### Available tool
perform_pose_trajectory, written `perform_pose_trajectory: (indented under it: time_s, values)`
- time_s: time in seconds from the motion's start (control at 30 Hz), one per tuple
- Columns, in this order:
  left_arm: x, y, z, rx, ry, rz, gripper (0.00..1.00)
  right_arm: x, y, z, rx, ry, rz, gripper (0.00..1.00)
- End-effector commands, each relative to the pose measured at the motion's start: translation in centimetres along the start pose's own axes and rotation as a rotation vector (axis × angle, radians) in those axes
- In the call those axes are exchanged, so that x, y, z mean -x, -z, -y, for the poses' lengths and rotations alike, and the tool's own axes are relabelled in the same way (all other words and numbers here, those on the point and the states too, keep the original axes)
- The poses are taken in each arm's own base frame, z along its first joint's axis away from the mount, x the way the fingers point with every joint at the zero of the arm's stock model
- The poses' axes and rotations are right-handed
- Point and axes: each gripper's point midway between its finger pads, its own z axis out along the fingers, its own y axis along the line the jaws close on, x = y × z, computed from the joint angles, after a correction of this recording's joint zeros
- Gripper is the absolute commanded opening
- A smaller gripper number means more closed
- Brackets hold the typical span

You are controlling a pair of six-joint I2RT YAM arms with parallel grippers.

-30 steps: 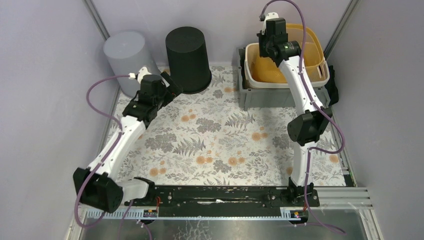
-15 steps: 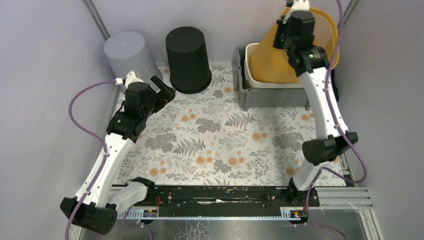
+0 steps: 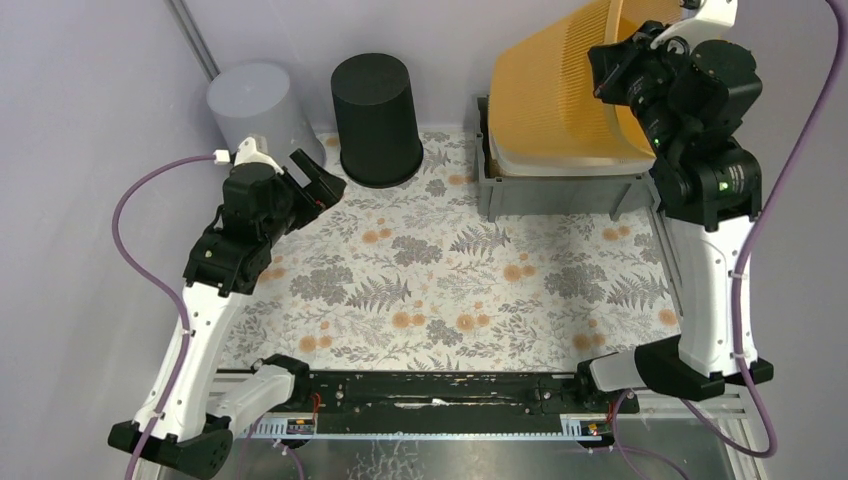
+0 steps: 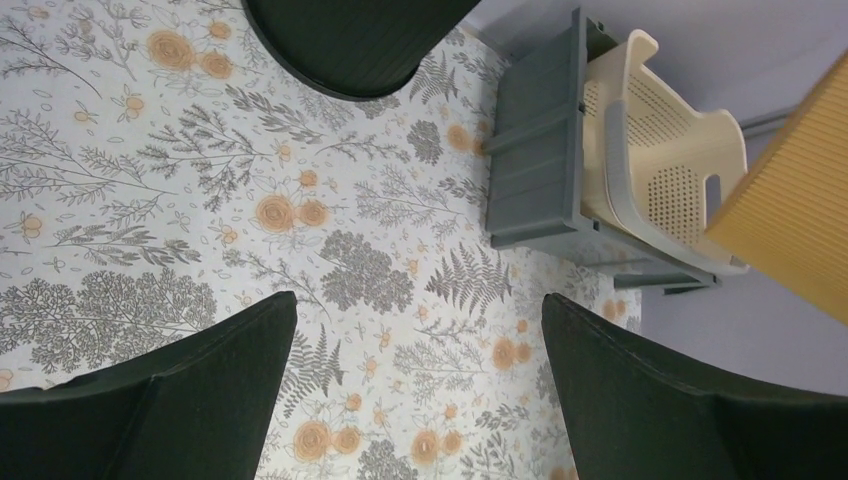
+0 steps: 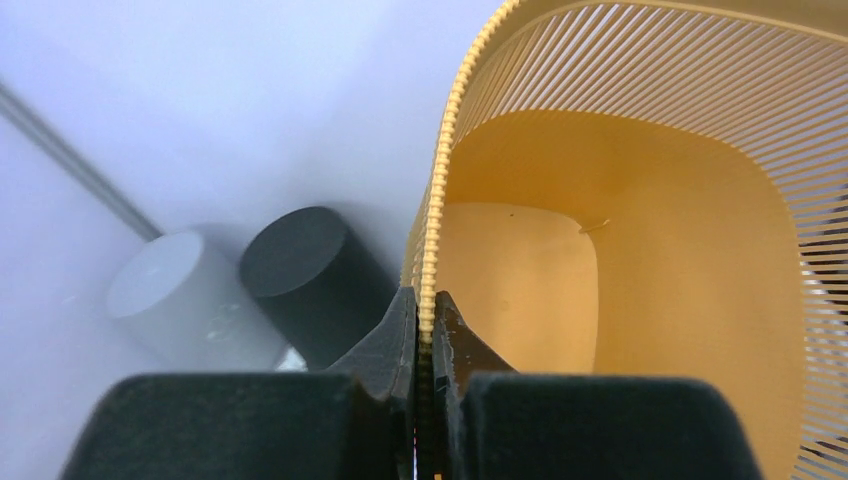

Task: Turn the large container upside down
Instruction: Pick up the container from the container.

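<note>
Orange basket [image 3: 560, 90] raised, tipped, perhaps clear of crate [image 3: 550, 192], right hand [image 5: 425, 310] clamped on rim, left hand [image 4: 418, 310] apart.

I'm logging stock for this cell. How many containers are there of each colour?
Grey: 2, the grey bin and the crate
Black: 1, the black bin
Cream: 1, the cream basket
Orange: 1, the orange basket
Total: 5

Back left: tall cylinder [image 3: 256, 112] beside second cylinder [image 3: 377, 118] | back right: crate [image 3: 550, 195] holding basket [image 4: 690, 190] | large container [image 3: 555, 90] tilted above both, rim in right gripper [image 5: 426, 320].
</note>
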Motion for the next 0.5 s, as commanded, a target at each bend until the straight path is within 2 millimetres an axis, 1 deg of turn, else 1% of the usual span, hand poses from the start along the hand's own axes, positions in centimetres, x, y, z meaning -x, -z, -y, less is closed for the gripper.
perform_pose_trajectory:
  time_s: [0.0, 0.07, 0.17, 0.23, 0.3, 0.37, 0.47]
  values:
    - [-0.3, 2.6, 1.0, -0.060, -0.023, -0.049, 1.00, 4.3, 3.6, -4.5, 0.225, -0.133, 0.120, 0.00]
    - [-0.2, 3.6, 1.2, -0.071, -0.019, -0.048, 1.00, 4.2, 4.6, -5.4, 0.277, -0.179, 0.111, 0.00]
    - [-0.1, 4.9, 1.1, -0.076, -0.022, -0.043, 1.00, 3.5, 5.5, -7.1, 0.371, -0.268, 0.073, 0.00]
    - [0.0, 5.6, 1.0, -0.074, -0.027, -0.038, 1.00, 2.5, 6.0, -8.5, 0.453, -0.339, 0.025, 0.00]
    - [-0.1, 6.2, 0.7, -0.067, -0.029, -0.038, 1.00, 1.4, 6.3, -9.4, 0.508, -0.417, -0.010, 0.00]
    - [-0.3, 6.9, 0.5, -0.071, -0.028, -0.044, 1.00, 0.1, 6.6, -9.6, 0.535, -0.497, -0.038, 0.00]
    - [-0.5, 8.0, 0.5, -0.084, -0.024, -0.047, 1.00, -2.1, 6.9, -9.5, 0.552, -0.585, -0.060, 0.00]
